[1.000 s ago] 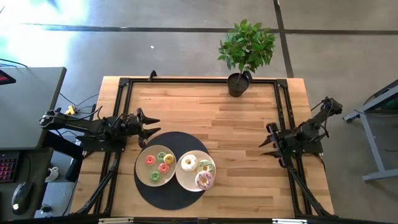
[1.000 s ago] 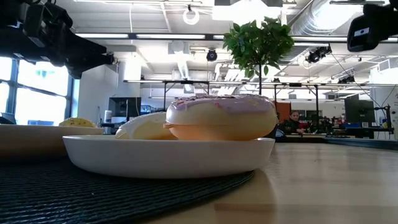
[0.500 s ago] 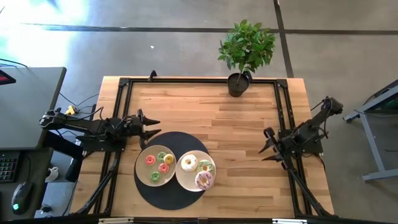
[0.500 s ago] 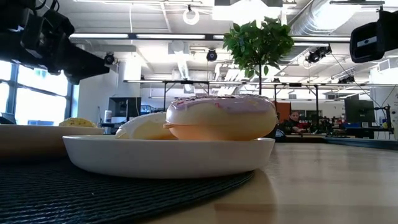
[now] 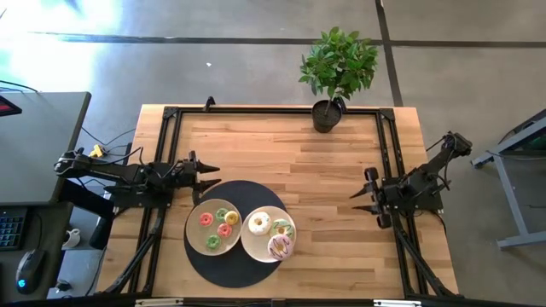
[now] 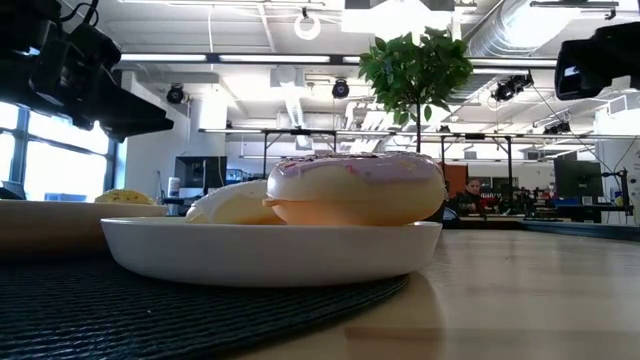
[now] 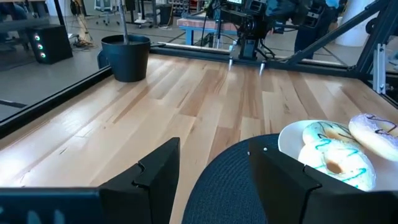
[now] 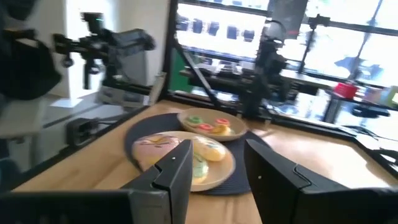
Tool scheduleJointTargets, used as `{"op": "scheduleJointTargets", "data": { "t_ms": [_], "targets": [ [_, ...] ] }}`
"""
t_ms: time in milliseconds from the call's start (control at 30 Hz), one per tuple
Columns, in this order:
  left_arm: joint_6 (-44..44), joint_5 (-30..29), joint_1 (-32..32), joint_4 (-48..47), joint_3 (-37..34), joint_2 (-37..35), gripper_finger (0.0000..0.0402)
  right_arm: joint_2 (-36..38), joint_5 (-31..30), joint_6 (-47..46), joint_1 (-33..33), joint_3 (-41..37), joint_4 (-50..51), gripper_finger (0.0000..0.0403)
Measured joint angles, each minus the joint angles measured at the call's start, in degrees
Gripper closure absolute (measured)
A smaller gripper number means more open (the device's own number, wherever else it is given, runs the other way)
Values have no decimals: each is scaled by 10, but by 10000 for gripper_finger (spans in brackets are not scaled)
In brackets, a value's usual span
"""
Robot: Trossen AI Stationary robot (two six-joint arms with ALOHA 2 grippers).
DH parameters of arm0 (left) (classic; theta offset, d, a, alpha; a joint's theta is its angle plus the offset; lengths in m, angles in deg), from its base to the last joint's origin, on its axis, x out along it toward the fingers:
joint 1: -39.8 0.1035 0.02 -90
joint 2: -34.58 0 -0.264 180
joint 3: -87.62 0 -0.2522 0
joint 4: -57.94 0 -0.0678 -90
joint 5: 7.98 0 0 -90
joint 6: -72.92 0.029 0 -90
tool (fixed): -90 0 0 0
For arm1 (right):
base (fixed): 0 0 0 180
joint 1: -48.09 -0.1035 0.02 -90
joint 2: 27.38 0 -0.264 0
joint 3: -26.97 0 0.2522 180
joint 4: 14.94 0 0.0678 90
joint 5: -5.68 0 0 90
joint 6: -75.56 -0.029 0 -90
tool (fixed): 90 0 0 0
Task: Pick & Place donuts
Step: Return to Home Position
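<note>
**Tabletop [image 5: 299, 162] goes quiet as both arms sink a little**

Over the last second the right pincer [image 5: 357, 201] has shifted slightly by the right edge, and the left pincer [image 5: 213, 174] has sunk a little. Both are spread apart and empty. Nothing else has moved: the small donuts [image 5: 223, 228] sit on the left plate [image 5: 191, 232], the big donuts [image 5: 260, 223] on the right plate [image 5: 255, 245]. To me, placing looks finished and only parking remains.

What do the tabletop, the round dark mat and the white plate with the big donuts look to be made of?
Tabletop: pale wood planks, visible grain and seams, satin finish. Mat: dark woven fabric or rubber, seemingly; ribbed texture. Plate: smooth white, ceramic or plastic; cannot tell which.
</note>
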Motion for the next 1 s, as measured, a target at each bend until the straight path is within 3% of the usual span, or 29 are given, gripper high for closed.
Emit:
{"op": "scheduleJointTargets", "data": {
  "t_ms": [133,1000],
  "targets": [
    [0,0,0,0,0,0,213,0,-35,-3,0,0,2,262],
    [0,2,0,0,0,0,213,0,-33,-15,0,0,2,262]
  ]
}}
